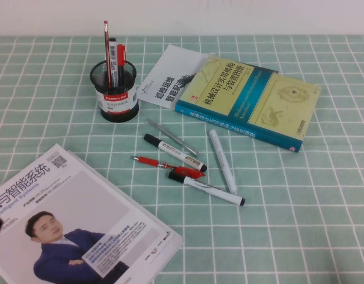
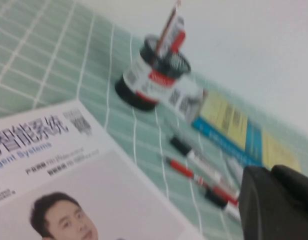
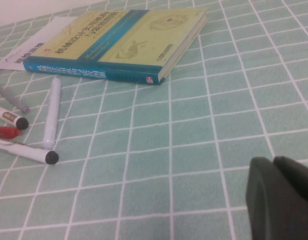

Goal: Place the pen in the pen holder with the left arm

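Left gripper [image 2: 276,200]: only a black corner shows in its wrist view, shut on nothing. Right gripper [image 3: 281,192]: same, black corner only, shut on nothing. Neither appears in the high view.

Ahead of the left gripper: one magazine [image 1: 70,219], cut off at the edge. Beyond it, five loose pens on the cloth. The pen [image 1: 207,188] lies flat, nearest of them, red pen [image 1: 167,166] touching its cap. One pen holder [image 1: 114,90] farther off, three pens standing in it. One book [image 1: 253,100], leaflet partly hidden under it.
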